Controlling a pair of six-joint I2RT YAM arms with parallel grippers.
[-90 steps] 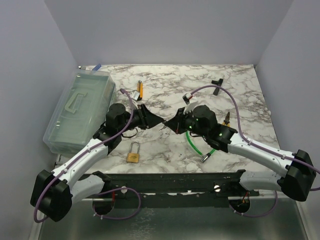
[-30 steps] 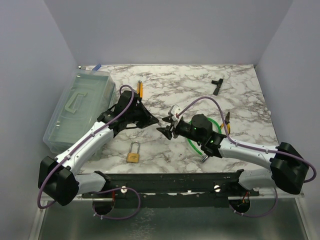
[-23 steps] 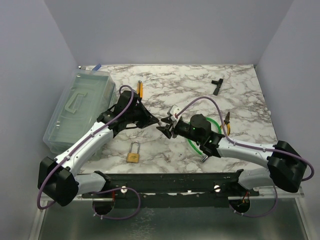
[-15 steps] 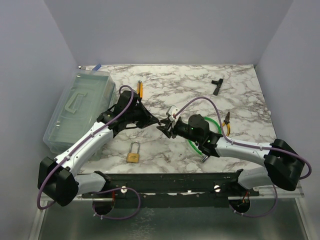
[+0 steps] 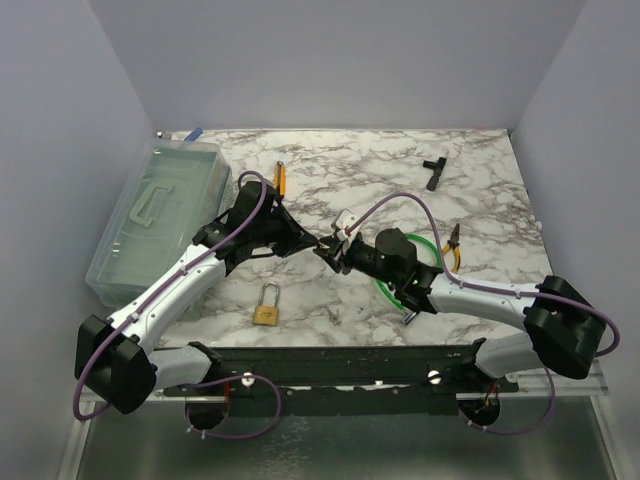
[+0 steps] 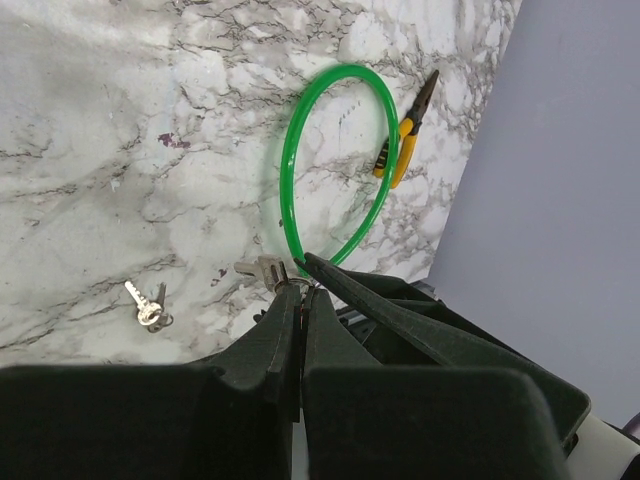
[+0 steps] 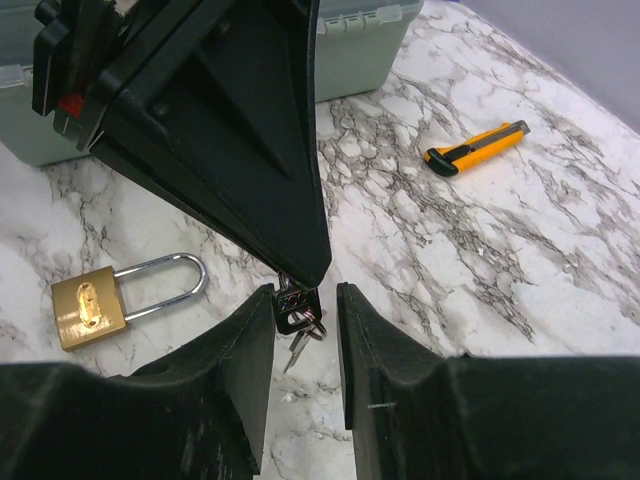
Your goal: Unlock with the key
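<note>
Though unclear overhead, key point(image 7: 296, 300) between fingers point(image 7: 238, 360)

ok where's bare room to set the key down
Barest: far middle, between the knife and black tool. Also right of the padlock. Crowded at centre, where left gripper and right gripper meet at the key, and round the ring and pliers.

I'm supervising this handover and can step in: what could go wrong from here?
The key is pinched only at the very tip of the left gripper, with the right gripper open around it. If the left lets go before the right closes, the key would probably drop to the table. The right gripper also flanks the left one's tip closely, so closing might clamp that tip rather than the key.
</note>
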